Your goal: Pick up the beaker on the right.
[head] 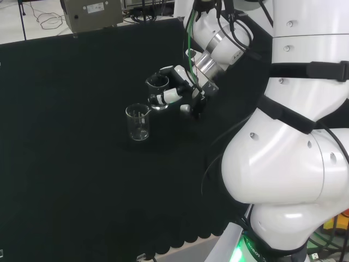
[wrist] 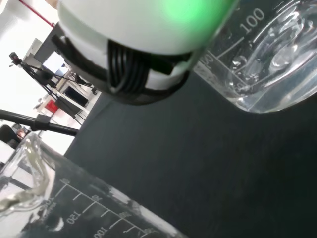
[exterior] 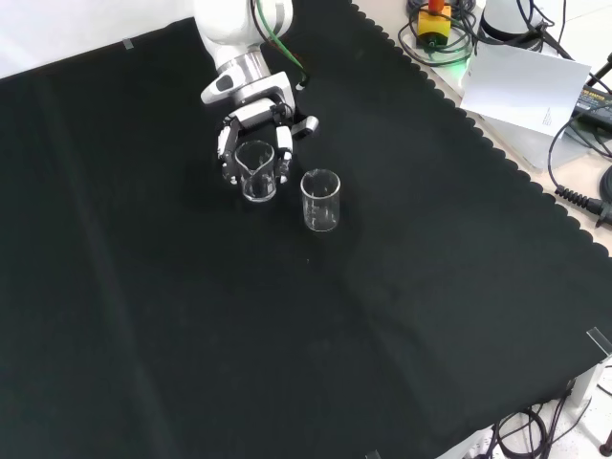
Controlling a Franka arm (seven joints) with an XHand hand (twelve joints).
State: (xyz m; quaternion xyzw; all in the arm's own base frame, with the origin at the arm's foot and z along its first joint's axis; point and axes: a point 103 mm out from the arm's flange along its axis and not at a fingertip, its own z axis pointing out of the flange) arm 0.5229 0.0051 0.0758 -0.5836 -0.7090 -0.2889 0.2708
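Note:
One clear glass beaker stands on the black cloth; another is held in the hand. In the front view the hand (exterior: pixel 253 120) comes down from the top, and its fingers (exterior: pixel 284 153) curl round both sides of the left beaker (exterior: pixel 256 172). The other beaker (exterior: pixel 321 199) stands free just to its right. In the head view the hand (head: pixel 175 87) wraps the farther beaker (head: pixel 157 90), and the free beaker (head: pixel 138 122) is nearer and to the left. Whether the held beaker is off the cloth I cannot tell. The wrist view has one beaker (wrist: pixel 262 54) and a second beaker (wrist: pixel 64 208) close by, under a white part of the hand (wrist: pixel 138 34).
The arm's white links (head: pixel 294 125) take up the right of the head view. A grey box (head: pixel 91 13) stands beyond the cloth's far edge. In the front view, cables and papers (exterior: pixel 521 81) lie off the cloth at the upper right.

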